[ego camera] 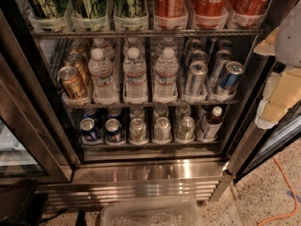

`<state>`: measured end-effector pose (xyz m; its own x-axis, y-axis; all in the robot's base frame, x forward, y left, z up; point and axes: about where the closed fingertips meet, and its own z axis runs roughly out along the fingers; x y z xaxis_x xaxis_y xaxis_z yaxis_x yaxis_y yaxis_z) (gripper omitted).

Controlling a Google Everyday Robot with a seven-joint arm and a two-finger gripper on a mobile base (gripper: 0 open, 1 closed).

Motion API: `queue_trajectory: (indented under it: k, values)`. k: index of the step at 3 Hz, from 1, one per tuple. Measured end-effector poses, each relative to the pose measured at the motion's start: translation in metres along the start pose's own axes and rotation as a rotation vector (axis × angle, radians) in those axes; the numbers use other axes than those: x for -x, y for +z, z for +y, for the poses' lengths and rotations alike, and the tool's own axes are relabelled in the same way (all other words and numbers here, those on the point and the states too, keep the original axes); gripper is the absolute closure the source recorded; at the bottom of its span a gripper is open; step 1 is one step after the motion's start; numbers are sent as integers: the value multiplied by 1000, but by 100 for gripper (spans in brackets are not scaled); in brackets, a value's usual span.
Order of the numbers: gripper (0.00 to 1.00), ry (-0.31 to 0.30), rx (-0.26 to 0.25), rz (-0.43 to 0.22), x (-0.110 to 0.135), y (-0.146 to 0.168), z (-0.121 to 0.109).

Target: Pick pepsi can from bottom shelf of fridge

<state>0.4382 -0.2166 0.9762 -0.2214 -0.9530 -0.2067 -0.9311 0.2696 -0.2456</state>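
The fridge (150, 171) stands open in front of me, with a steel base and a dark inside. On its bottom shelf (150, 144), two dark-blue pepsi cans (89, 130) (114, 131) stand at the front left, with more blue cans behind them. To their right are plain silver cans (162, 129) and a small bottle with a whitish label (209, 124). My gripper (277, 95) is the pale shape at the right edge, level with the middle shelf, outside the fridge and well away from the pepsi cans.
The middle shelf holds gold cans (73, 83), water bottles (135, 76) and slim blue-and-silver cans (229, 78). Green cans and red cola cans (209, 4) stand above. A glass door (19, 140) is at the left. A clear plastic bin (150, 213) and an orange cable (284, 192) lie on the floor.
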Motion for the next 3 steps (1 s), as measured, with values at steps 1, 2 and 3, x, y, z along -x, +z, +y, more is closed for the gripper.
queue_trajectory:
  k: [1, 2, 3]
  values:
    - [0, 0, 0, 0, 0, 0, 0]
    - [0, -1, 20, -12, 1, 9, 5]
    - [0, -42, 9, -45, 16, 27, 29]
